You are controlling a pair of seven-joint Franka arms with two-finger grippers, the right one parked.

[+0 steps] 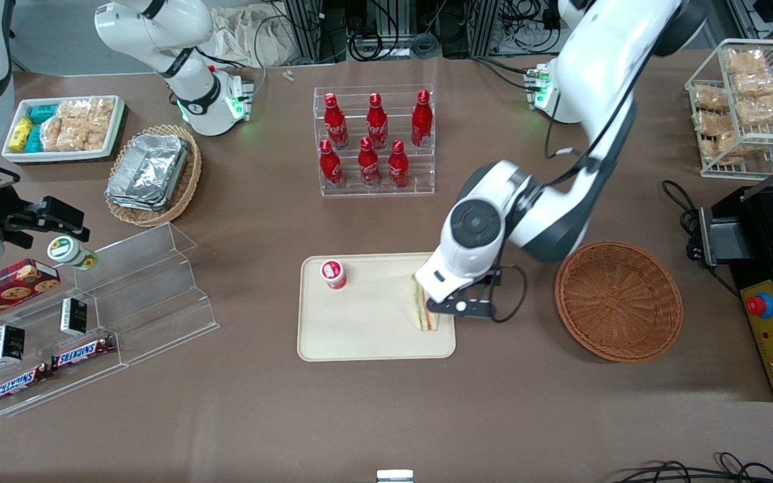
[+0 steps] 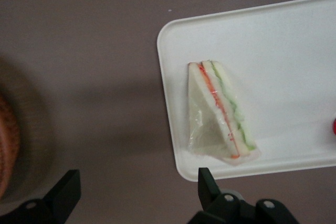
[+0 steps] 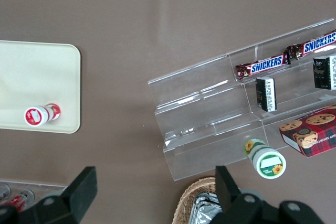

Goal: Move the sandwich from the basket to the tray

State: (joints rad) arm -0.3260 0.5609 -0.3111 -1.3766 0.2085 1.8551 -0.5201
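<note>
Hovering above the tray (image 1: 359, 335), the left arm's hand (image 2: 139, 190) hangs with its fingers (image 2: 207, 182) spread wide apart, gripping nothing. Off to one side of the hand, the sandwich (image 2: 220, 111) lies on the tray, close to the tray's edge that faces the basket (image 1: 618, 302). Its wrapped wedge shows white bread with a red layer and a green layer side by side. In the front view the arm's wrist covers part of the sandwich (image 1: 425, 315), leaving only its lower end in sight.

The basket sits on the desk (image 1: 386, 416) to the working arm's side of the hand, apart from the tray, and nothing shows inside it. On the tray, away from the hand toward the parked arm's end, stands a small red cup (image 1: 333, 274) with a white lid, well apart from the sandwich.

Farther from the front camera than the hand, a clear rack (image 1: 374, 141) holds six red bottles in two rows. Toward the parked arm's end of the desk, a tan basket (image 1: 185, 181) carries a stack of foil containers (image 1: 148, 171), and a stepped clear stand (image 1: 125, 302) bears two Snickers bars (image 1: 54, 367) and small dark packets.
</note>
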